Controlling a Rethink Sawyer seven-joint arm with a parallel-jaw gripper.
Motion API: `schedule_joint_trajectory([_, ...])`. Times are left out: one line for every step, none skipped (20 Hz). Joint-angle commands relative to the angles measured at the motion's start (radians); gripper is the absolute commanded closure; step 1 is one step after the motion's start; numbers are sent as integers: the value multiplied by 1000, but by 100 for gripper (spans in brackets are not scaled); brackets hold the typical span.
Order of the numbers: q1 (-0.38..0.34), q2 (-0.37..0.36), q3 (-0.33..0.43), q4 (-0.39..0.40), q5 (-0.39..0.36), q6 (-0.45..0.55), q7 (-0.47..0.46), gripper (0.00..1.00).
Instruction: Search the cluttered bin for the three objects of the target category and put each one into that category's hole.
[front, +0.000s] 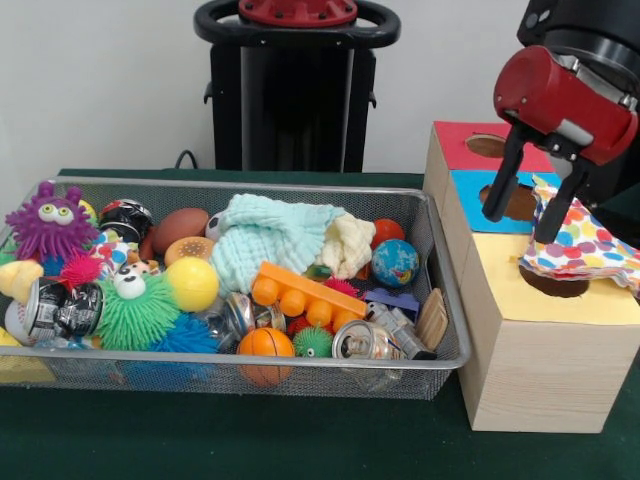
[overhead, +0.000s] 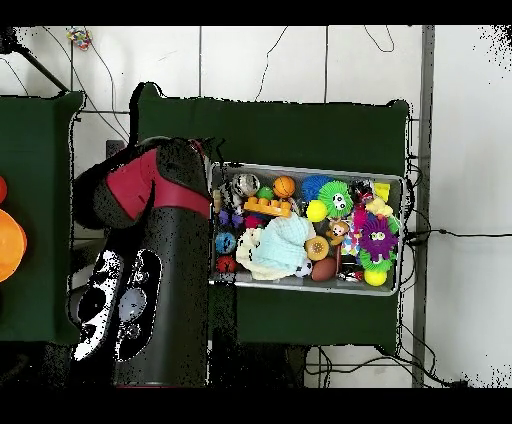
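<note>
Polka-dot fabric cloth: soft, limp, light; draped over yellow hole, pinch bunched fold. Gripper jaws open above it.

- Even, bright indoor light; soft shadows.
- Small glints on the cans in the bin.
- Front view sharp; overhead view softer.

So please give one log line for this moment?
gripper: open | over yellow hole | dotted cloth: on box, at hole | bin: full
</note>
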Motion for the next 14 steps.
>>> schedule_joint_trajectory([-44,59,61,78,87,86,157,0])
schedule_joint_trajectory([-61,63,91,96,127,109,152,0])
schedule_joint_trajectory([-68,66,108,113,151,109,153,0])
schedule_joint_trajectory([-71,69,119,128,172,104,158,0])
schedule_joint_trajectory([-85,70,143,151,212,118,156,0])
schedule_joint_trajectory([-90,69,155,168,232,116,149,0])
schedule_joint_trajectory([-89,67,159,179,246,111,148,0])
schedule_joint_trajectory([-90,66,164,190,265,115,145,0])
schedule_joint_trajectory([-90,64,166,197,276,114,140,0])
schedule_joint_trajectory([-87,66,163,198,283,113,138,0])
schedule_joint_trajectory([-83,68,159,199,290,111,136,0])
schedule_joint_trajectory([-79,70,154,199,291,107,136,0])
schedule_joint_trajectory([-77,74,151,196,294,102,132,0])
schedule_joint_trajectory([-75,78,147,194,296,97,128,0])
